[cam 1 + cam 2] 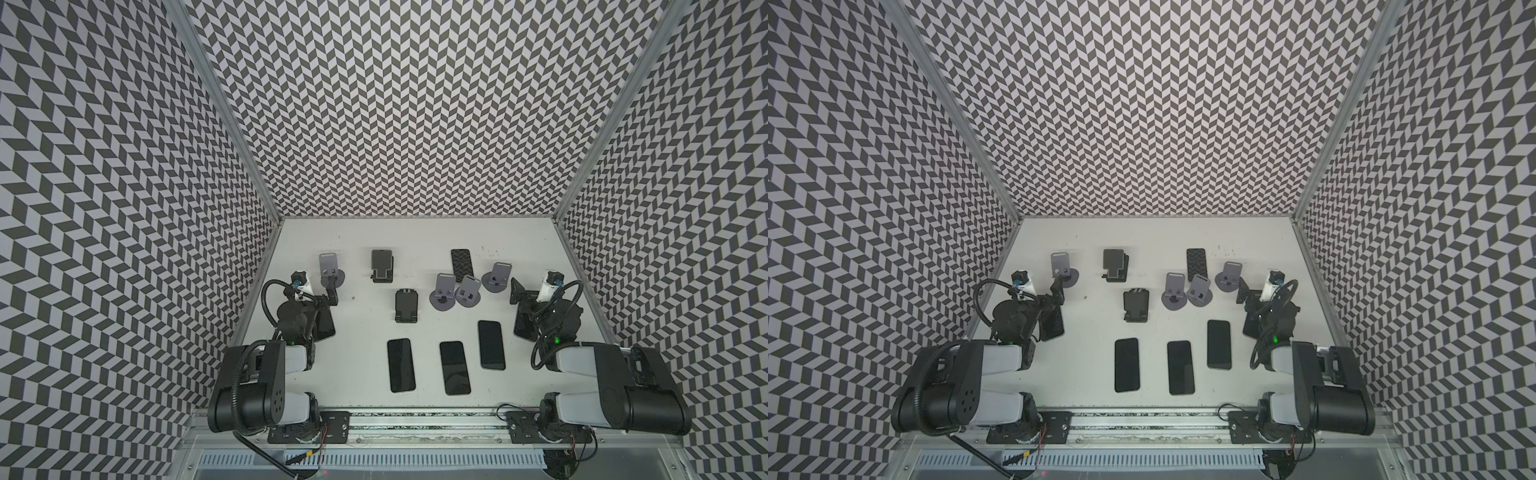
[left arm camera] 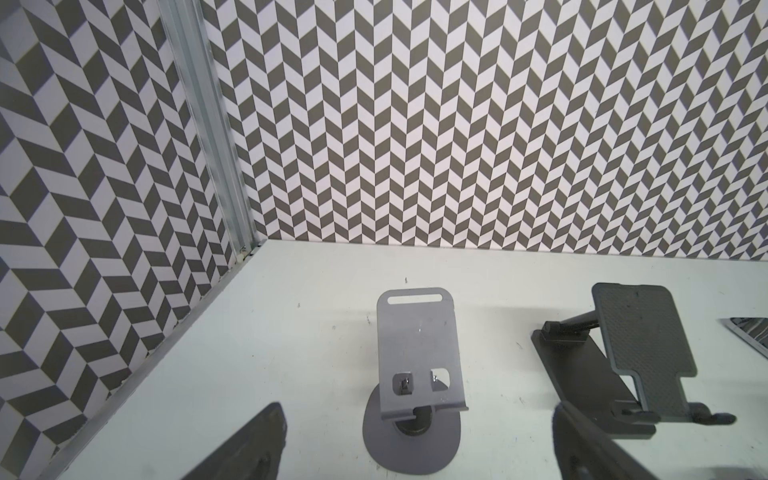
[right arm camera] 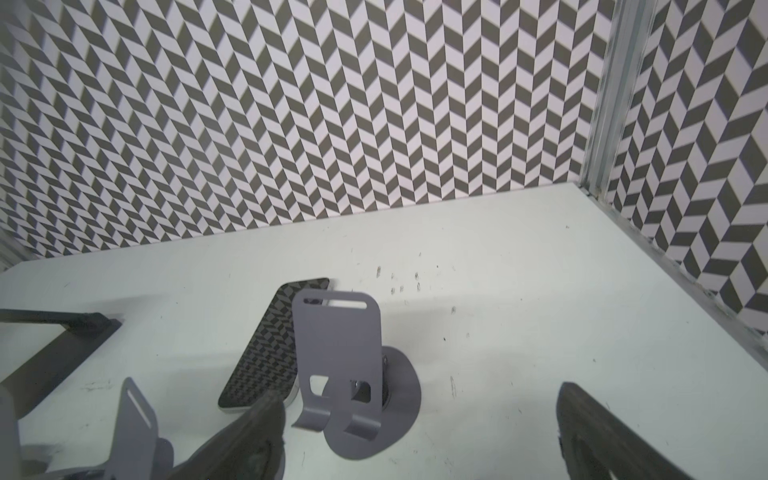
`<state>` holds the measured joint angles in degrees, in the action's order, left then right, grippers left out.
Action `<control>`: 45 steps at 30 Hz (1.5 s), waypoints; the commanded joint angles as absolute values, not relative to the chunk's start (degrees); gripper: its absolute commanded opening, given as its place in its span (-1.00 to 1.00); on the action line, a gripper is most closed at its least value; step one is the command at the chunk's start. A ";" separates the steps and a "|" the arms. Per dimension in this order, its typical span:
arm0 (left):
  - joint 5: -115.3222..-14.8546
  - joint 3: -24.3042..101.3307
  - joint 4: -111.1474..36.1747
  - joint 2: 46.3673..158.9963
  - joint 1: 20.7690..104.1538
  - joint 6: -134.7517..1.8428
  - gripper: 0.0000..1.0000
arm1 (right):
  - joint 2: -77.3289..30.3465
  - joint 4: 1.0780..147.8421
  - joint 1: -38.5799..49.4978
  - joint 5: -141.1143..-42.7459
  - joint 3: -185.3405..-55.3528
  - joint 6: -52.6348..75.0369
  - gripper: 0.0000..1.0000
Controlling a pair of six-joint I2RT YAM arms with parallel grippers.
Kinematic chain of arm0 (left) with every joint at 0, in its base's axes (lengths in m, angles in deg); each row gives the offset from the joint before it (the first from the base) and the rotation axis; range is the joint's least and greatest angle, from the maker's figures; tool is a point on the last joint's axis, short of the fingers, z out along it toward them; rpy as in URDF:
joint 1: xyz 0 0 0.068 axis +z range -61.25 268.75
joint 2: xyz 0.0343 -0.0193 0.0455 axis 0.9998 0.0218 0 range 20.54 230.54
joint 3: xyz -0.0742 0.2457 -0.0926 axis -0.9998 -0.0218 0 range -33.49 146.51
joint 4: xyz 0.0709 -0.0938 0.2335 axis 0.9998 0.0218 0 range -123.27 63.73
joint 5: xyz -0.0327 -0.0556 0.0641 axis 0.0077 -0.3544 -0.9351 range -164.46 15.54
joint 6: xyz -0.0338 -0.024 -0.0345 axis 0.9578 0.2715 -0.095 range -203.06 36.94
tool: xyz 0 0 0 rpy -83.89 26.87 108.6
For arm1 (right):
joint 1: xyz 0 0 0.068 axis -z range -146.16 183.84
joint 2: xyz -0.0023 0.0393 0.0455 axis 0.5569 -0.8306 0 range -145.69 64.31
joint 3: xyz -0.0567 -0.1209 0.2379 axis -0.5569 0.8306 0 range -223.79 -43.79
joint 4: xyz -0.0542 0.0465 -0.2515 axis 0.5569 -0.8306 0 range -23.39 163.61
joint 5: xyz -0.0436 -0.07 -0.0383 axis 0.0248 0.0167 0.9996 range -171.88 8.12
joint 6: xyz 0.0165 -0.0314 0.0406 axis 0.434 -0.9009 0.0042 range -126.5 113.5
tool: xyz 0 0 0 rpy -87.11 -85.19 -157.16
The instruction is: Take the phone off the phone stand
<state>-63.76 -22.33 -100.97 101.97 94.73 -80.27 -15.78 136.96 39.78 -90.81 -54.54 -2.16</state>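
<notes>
Though thin, smooth curved grey stand (image 2: 415,345)

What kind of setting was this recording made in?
Most likely a purpose-built robot test booth, not a home or shop: chevron-patterned walls enclose a white table, two robot arms are mounted on a front rail, and several phones and stands are laid out.

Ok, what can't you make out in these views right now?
- Phone at the left: mostly under the left arm in both top views.
- Phone at the right: mostly under the right arm there too.
- Far phone: partly behind a grey stand, right wrist view.
- Black stand: cut off by that view's edge.
</notes>
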 commanded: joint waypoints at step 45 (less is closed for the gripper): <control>-80.00 -18.57 -104.94 110.10 87.25 -82.97 1.00 | -23.85 145.32 32.35 -77.83 -58.56 -5.89 0.98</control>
<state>-81.71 -19.20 -105.03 109.49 86.62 -83.40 -24.86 143.06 32.74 -78.61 -58.16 -5.05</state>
